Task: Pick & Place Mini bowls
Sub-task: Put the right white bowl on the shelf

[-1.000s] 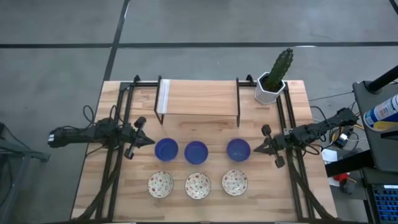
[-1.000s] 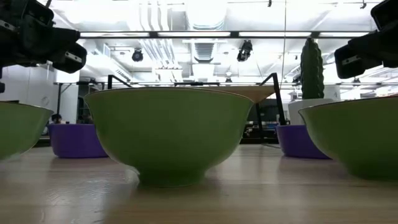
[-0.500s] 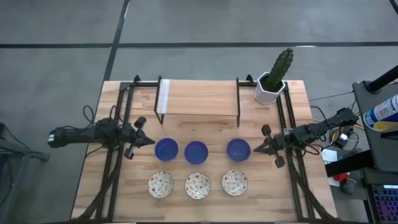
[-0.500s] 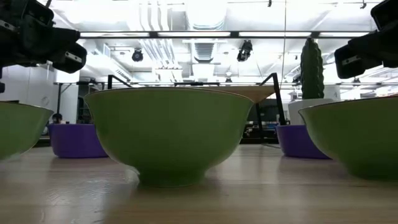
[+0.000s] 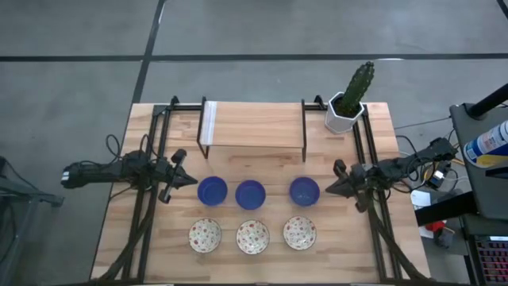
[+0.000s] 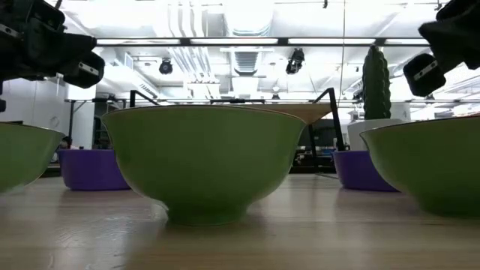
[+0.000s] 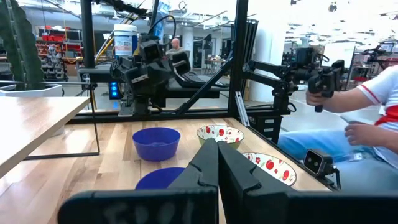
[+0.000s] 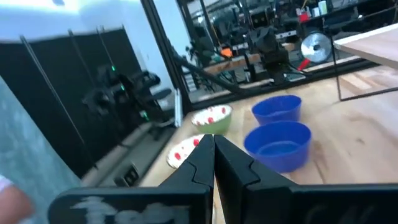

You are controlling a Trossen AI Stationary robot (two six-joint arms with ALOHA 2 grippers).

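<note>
Six mini bowls sit on the wooden table (image 5: 238,127) in two neat rows of three. The far row is the cobalt ones: left blue bowl (image 5: 212,190), middle blue bowl (image 5: 250,193), right blue bowl (image 5: 304,191). The near row has the cream floral ones: left floral bowl (image 5: 205,235), middle floral bowl (image 5: 252,237), right floral bowl (image 5: 299,232). None of them touch each other, and nothing's holding any of them.

The left gripper (image 5: 193,179) hovers just beside the left blue bowl, on its outer side, fingers pressed together with nothing between them; its wrist view shows them closed tight. The right gripper (image 5: 329,189) hangs just beside the right blue bowl, also pinched together and empty. Both sit above the table in the low view.

Behind the bowls there's a black-framed wooden shelf (image 5: 252,125), and a cactus (image 5: 356,85) in a white hexagonal pot (image 5: 343,116) stands at the far right corner. A seated person (image 7: 373,134) shows up beyond the table in the left wrist view.
</note>
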